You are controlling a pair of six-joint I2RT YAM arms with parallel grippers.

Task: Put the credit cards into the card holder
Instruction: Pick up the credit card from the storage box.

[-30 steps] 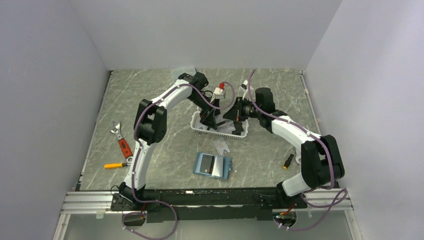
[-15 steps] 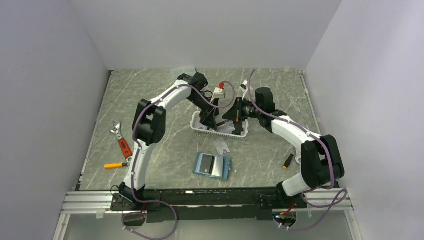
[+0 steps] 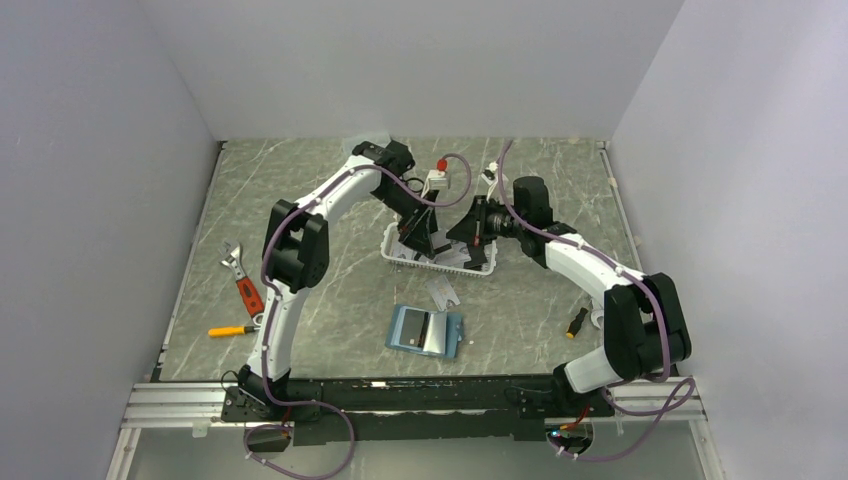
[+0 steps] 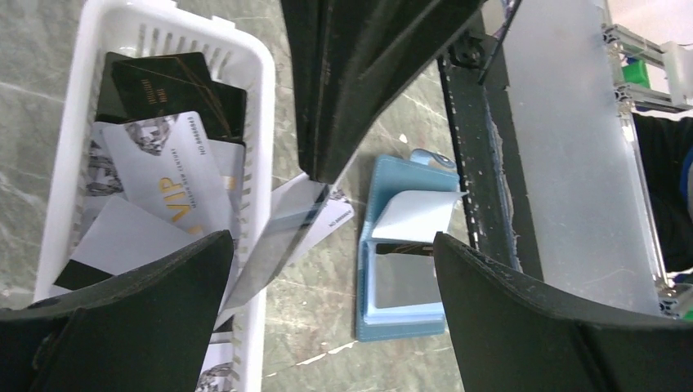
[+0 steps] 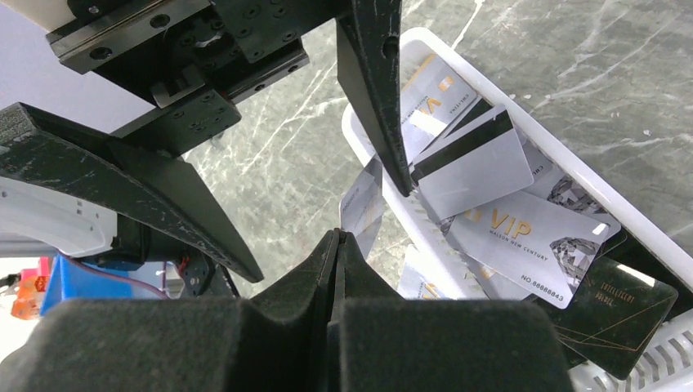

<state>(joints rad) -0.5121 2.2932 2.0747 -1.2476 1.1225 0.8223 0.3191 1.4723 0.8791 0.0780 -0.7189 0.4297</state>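
Note:
A white slatted basket [image 3: 440,258] [image 4: 249,61] holds several credit cards, among them a grey VIP card [image 4: 167,175] [image 5: 531,237] and a black one [image 4: 176,86] [image 5: 621,314]. My right gripper [image 5: 337,237] [image 3: 465,230] is shut on a silver credit card [image 5: 364,204] [image 4: 282,237], which hangs tilted over the basket's near rim. My left gripper [image 4: 331,245] [image 3: 418,238] is open, one finger on each side of that card, touching nothing. The teal-blue card holder [image 3: 425,331] [image 4: 404,273] lies open on the table, nearer the arm bases, with a dark card in one slot.
A loose pale card [image 3: 443,293] lies on the table between basket and holder. A red-handled wrench [image 3: 243,282] and a yellow-handled screwdriver [image 3: 232,330] lie at the left. A small black and yellow object [image 3: 578,322] lies by the right arm.
The left arm's wrist has shifted slightly back over the basket. The right gripper still holds the silver card in the same place.

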